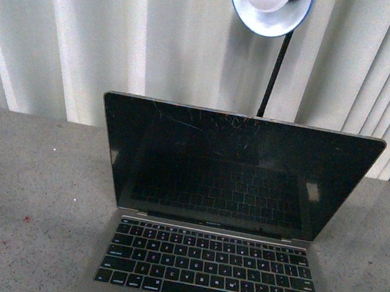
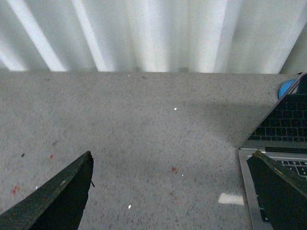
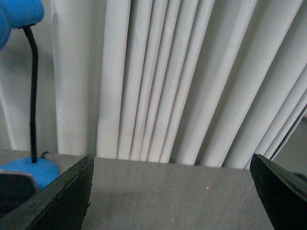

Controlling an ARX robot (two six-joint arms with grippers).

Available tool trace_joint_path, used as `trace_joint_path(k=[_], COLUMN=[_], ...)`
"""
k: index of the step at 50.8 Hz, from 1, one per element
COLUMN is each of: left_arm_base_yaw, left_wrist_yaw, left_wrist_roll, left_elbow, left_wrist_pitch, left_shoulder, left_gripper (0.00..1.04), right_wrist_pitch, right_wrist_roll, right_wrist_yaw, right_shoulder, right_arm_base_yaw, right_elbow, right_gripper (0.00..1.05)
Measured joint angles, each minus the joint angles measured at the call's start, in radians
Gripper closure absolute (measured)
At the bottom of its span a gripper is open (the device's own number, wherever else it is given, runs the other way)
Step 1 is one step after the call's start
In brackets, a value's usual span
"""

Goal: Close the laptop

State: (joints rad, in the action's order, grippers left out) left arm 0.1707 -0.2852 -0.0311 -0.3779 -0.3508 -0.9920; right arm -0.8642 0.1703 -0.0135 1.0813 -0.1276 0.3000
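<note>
The laptop stands open on the grey table, its scratched black screen upright and facing me, its black keys toward the near edge. Neither arm shows in the front view. In the left wrist view my left gripper is open above bare table, and the laptop's left corner lies just beside one finger. My right gripper is open too, aimed at the back of the table and the curtain. A dark corner at the edge of the right wrist view may be the laptop's lid.
A blue desk lamp hangs over the laptop's lid from behind; its black stem and blue base stand at the back. White pleated curtain closes off the rear. The speckled grey table stretches to the laptop's left.
</note>
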Motion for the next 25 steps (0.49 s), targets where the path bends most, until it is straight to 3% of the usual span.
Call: trace_joint_path(k=[14, 25], left_arm_base_yaw=[0.040, 0.125], left_wrist_yaw=[0.077, 0.077], left_wrist_roll=[-0.361, -0.617], left_elbow=[-0.305, -0.507], left_wrist_pitch=[0.064, 0.154], left_shoulder=[-0.235, -0.351], left_gripper=[0.07, 0.07], right_wrist_pitch=[-0.033, 0.009], right_wrist_roll=[0.308, 0.528], right_wrist_yaw=[-0.085, -0.161], right_shoulder=[0.249, 0.360], right_arm_base_yaw=[-0.034, 0.005], right_elbow=[0.275, 0.377], right_gripper=[0.07, 0.07])
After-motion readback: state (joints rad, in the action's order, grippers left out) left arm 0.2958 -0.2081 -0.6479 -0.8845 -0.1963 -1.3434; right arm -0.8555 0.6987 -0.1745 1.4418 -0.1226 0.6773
